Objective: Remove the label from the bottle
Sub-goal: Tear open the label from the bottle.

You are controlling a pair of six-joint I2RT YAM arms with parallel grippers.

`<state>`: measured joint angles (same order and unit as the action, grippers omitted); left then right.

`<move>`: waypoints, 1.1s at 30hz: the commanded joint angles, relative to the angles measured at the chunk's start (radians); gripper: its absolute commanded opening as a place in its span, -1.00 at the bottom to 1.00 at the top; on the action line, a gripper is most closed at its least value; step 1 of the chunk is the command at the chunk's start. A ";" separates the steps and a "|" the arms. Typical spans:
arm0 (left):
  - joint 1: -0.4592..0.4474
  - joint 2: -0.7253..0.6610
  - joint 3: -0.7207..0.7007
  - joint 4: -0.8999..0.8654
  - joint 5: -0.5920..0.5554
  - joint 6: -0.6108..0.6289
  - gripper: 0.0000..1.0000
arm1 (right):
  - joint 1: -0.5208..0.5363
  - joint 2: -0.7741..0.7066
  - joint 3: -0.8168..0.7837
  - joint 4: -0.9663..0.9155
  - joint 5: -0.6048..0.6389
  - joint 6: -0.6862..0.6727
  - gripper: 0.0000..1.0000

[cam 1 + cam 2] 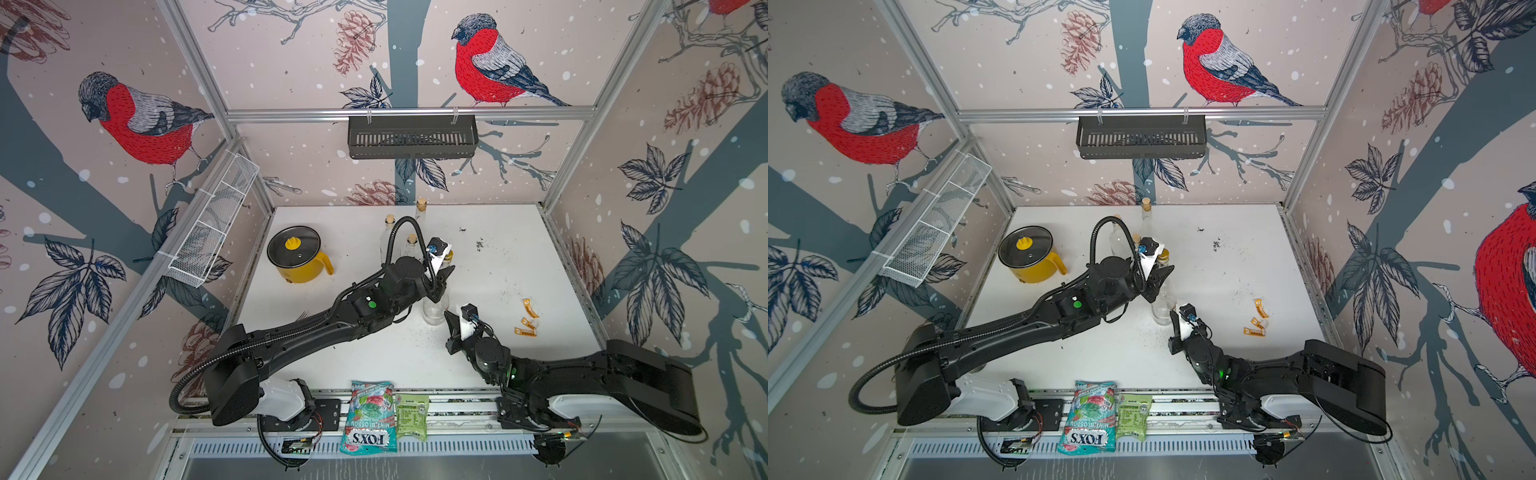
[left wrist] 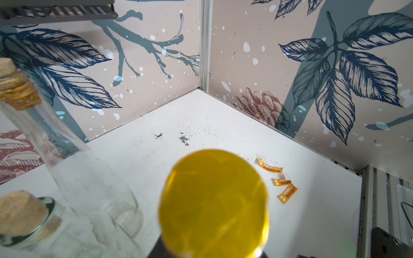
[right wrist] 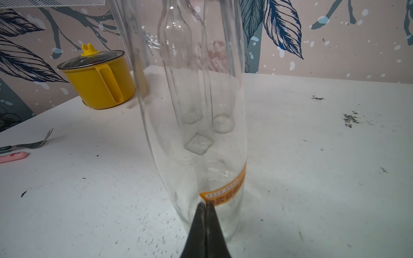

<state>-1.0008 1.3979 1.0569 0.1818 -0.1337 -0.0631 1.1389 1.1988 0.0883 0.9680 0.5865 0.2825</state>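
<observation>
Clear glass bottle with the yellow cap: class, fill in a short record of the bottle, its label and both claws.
bottle: clear glass bottle with yellow cap, upright on white table
label: orange paper label, stuck low on the glass
left claw: shut on the bottle's neck
right claw: shut on the label's end
loose: three orange label strips on the table, apart from the bottle

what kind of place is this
Probably a robot lab test cell, not a home: an aluminium frame with bird wallpaper, a left arm and right arm on a rail, and props like a pot and corked bottles on a table.
</observation>
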 commanded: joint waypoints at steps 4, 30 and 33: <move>-0.001 -0.009 -0.004 -0.096 0.008 0.083 -1.00 | -0.024 -0.052 -0.019 -0.010 -0.090 -0.042 -0.99; 0.100 -0.061 -0.004 -0.207 0.324 0.167 -1.00 | -0.102 -0.140 -0.059 -0.051 -0.155 -0.077 -1.00; 0.106 -0.060 0.002 -0.229 0.343 0.190 -1.00 | -0.112 -0.152 -0.061 -0.058 -0.171 -0.084 -1.00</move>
<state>-0.8993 1.3376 1.0592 0.0650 0.1493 0.0772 1.0328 1.0554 0.0280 0.9115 0.4305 0.2100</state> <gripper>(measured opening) 0.311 0.049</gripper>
